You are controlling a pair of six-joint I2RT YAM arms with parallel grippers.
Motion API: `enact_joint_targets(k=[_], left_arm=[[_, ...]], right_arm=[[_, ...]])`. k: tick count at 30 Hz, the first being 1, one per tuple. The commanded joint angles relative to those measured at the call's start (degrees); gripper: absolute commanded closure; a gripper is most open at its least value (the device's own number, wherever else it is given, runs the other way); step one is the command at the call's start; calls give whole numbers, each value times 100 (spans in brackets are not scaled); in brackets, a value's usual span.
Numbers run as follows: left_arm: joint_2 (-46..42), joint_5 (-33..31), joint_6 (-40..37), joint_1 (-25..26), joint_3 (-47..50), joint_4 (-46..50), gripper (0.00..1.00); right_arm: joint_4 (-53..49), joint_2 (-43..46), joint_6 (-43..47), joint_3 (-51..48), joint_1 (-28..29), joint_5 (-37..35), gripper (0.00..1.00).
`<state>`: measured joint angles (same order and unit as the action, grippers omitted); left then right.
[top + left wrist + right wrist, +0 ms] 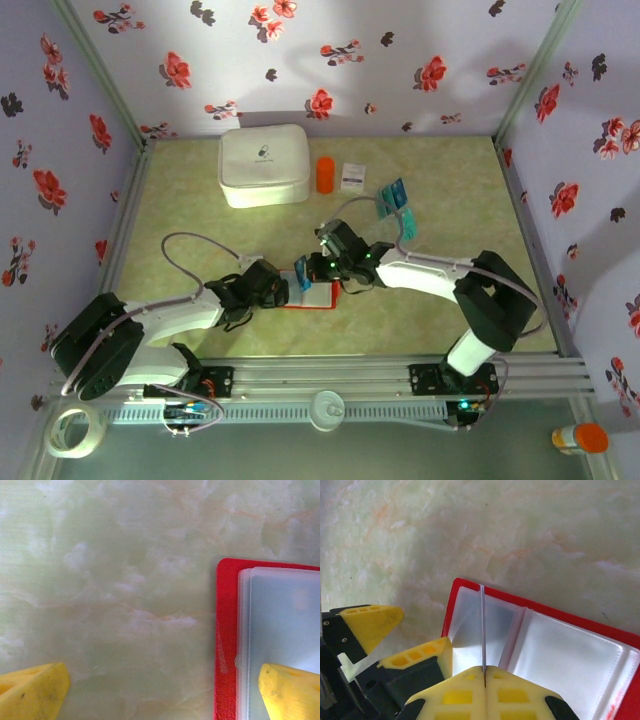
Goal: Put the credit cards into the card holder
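The red card holder [320, 298] lies open on the table between the two arms, its pale clear pockets [570, 655] facing up. My right gripper [485, 672] is shut on one teal-blue credit card [483, 625], seen edge-on, standing upright over the holder's left pocket [303, 276]. My left gripper [162, 695] is open and straddles the holder's left edge [226, 645]: one yellow fingertip [290, 690] is over the clear pocket, the other [32, 690] over bare table. More credit cards [392, 200] lie in a loose group at the back right.
A large white zip case [263, 165], an orange cylinder [325, 174] and a small white packet [353, 176] stand along the back. Floral walls close in three sides. A tape roll [75, 430] and an orange-capped bottle [578, 438] sit off the table's front.
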<state>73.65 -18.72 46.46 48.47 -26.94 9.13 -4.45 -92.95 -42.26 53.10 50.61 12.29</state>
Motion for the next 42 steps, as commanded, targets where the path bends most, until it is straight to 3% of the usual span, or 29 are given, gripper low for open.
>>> enact_joint_targets(k=[1, 29, 42], left_arm=[[-54, -179, 163, -39, 181, 672, 1], [-641, -46, -93, 52, -435, 874, 1], [-124, 94, -161, 123, -390, 517, 0]], right_arm=[[212, -172, -144, -19, 61, -16, 100], [432, -611, -283, -184, 94, -52, 100], [527, -613, -374, -232, 128, -69, 100]])
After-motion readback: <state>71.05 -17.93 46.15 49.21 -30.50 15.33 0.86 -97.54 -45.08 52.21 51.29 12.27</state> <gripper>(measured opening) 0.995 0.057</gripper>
